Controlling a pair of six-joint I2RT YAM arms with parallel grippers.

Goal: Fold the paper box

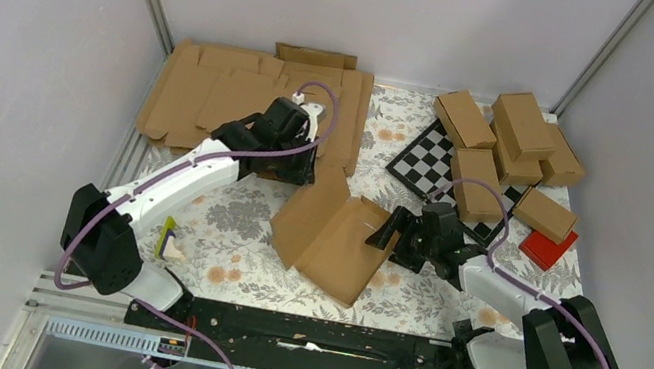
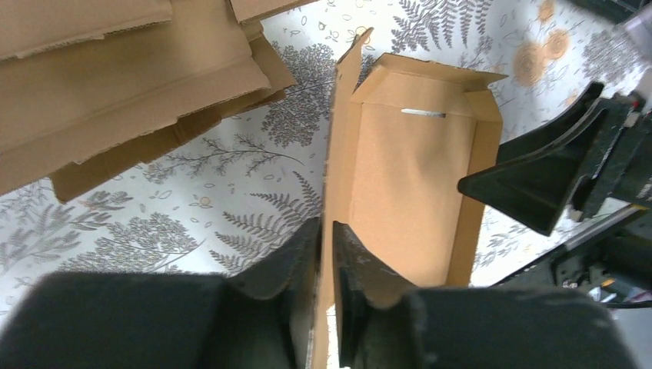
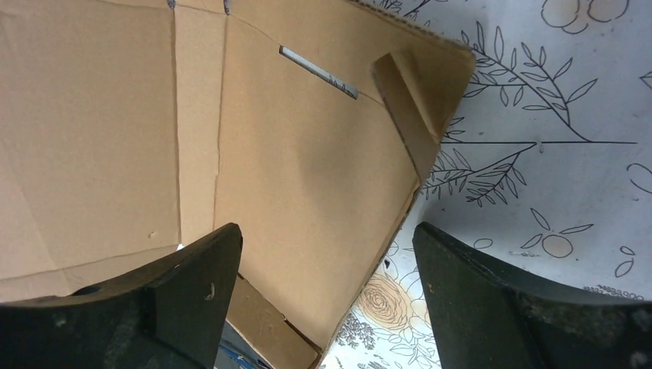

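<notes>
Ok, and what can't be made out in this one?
- Left wrist view: whether the left pincer clamps the upright wall of the paper box or just straddles it; the close-up is blurred.
- Top view: the same grip, hidden under the left wrist.
- Right wrist view: the box's left part, cut off by the frame edge.
- Top view: the checkerboard's right squares, under the cartons.

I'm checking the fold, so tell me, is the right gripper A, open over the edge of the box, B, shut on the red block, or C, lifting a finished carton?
A: the right gripper stands wide open, with the edge of the box between its fingers.
</notes>
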